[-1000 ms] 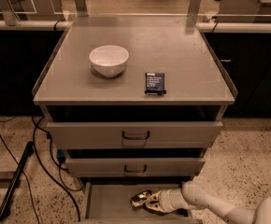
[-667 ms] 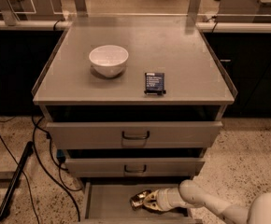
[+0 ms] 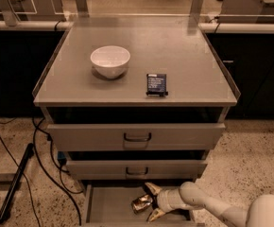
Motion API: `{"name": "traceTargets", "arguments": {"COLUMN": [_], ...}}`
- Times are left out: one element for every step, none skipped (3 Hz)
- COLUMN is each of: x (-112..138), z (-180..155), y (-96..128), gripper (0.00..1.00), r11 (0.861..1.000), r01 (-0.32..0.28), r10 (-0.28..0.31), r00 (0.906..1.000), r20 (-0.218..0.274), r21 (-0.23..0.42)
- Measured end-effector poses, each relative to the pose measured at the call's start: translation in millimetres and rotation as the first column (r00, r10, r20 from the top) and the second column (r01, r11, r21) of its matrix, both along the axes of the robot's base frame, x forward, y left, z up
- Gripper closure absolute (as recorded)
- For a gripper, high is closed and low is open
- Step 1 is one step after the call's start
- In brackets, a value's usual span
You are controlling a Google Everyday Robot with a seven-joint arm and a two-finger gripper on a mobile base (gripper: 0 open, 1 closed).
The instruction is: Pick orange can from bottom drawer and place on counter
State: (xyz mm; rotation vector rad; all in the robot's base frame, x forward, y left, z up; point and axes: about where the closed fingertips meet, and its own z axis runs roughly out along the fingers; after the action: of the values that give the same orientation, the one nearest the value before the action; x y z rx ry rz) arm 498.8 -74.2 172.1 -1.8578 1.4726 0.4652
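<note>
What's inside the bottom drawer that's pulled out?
The shiny orange can lies on the bottom drawer floor. The gripper is in there too, open, one finger either side of the can. The drawer's back is hidden under the middle drawer.

Speckled terrazzo floor [image 3: 255,145] lies around me, a black pole [image 3: 15,182] at left; dark cabinets [image 3: 14,70] stand behind. My gripper [image 3: 150,201] sits low inside the bottom drawer [image 3: 111,205].

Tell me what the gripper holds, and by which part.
Nothing yet: the gripper is open in the bottom drawer, its fingers either side of the orange can.
</note>
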Motion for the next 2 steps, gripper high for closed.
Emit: {"name": "traceTargets", "arguments": {"x": [1.7,3.5], "z": [-4.7,-10.8], "y": [-0.3,-1.0], "gripper": [0.0,0.0], "r11": [1.0,0.999], "r01": [0.009,0.025], "r10": [-0.008,-0.024], "r00": [0.9999,0.9995], "r20": [0.008,0.022], "r21": [-0.011,-0.044]}}
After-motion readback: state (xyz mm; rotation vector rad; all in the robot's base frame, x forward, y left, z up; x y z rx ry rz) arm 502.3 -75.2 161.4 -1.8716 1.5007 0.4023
